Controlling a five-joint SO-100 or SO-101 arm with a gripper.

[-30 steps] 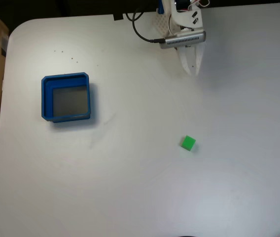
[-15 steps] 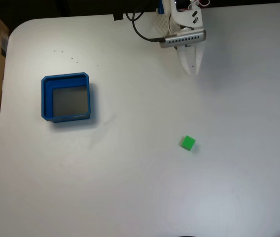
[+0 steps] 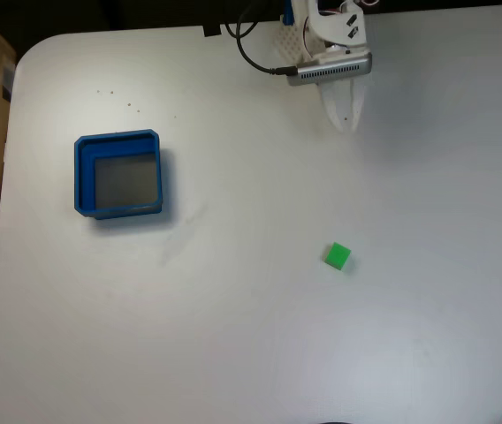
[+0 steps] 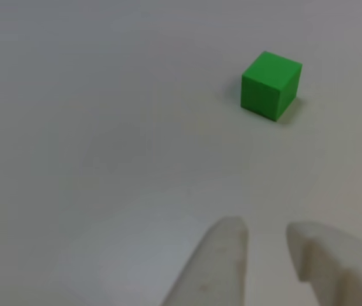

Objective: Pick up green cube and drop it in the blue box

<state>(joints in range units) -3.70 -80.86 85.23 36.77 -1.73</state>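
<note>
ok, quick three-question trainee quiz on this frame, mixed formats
1. True or false: the green cube lies inside the blue box.
2. In the fixed view, the cube sits on which side of the box? A) left B) right
3. Fill in: the pincer holds ____.

Key:
1. False; it rests on the white table, apart from the box.
2. B
3. Nothing; a narrow gap shows between its fingertips, well short of the cube.

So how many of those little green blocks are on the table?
1. The small bright green solid cube sits alone on the white table, right of centre in the fixed view, far from the square blue plastic tray and apart from the white gripper. Nothing looks able to hide another.
</note>
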